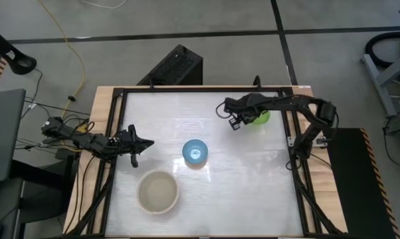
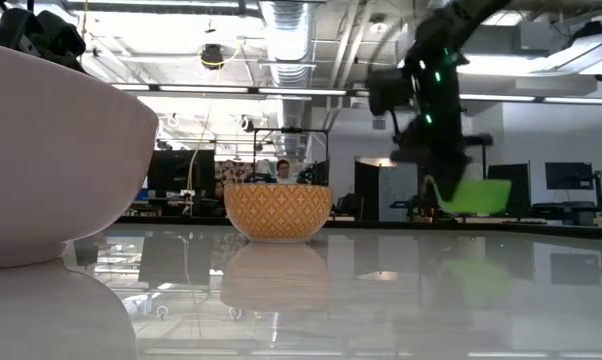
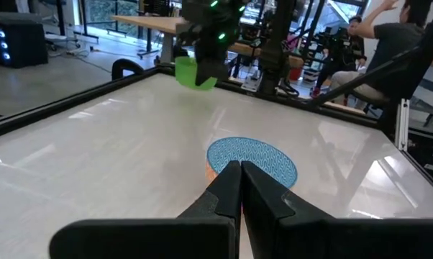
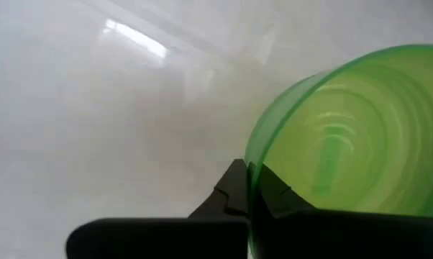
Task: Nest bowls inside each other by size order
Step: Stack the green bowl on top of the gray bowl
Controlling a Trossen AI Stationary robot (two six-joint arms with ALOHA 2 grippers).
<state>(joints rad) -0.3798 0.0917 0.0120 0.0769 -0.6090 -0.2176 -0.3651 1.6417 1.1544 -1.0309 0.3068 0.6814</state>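
The bright green bowl (image 1: 262, 118) is held above the table's far right part by my right gripper (image 1: 245, 119), which is shut on it. It also shows in the low view (image 2: 478, 196) and in the left wrist view (image 3: 194, 73). The light blue bowl (image 1: 195, 153), orange-patterned outside (image 2: 278, 211), stands upright on its base at the table's middle. The cream-white bowl (image 1: 158, 192) stands near the front edge. Its inside looks beige-grey, and I cannot tell whether a second bowl sits in it. My left gripper (image 1: 139, 143) is shut and empty at the table's left, pointing at the blue bowl (image 3: 252, 160). My right gripper pinches the green bowl's rim (image 4: 251, 155), with one finger (image 4: 275, 196) inside the bowl and the other finger (image 4: 227, 191) outside its wall. The bowl is lifted clear of the table and tilted, its opening facing up.
A black frame (image 1: 117, 99) runs around the white table top. Free table lies between the blue bowl and the green bowl and along the right half. People and desks (image 3: 378, 43) show in the room beyond the table.
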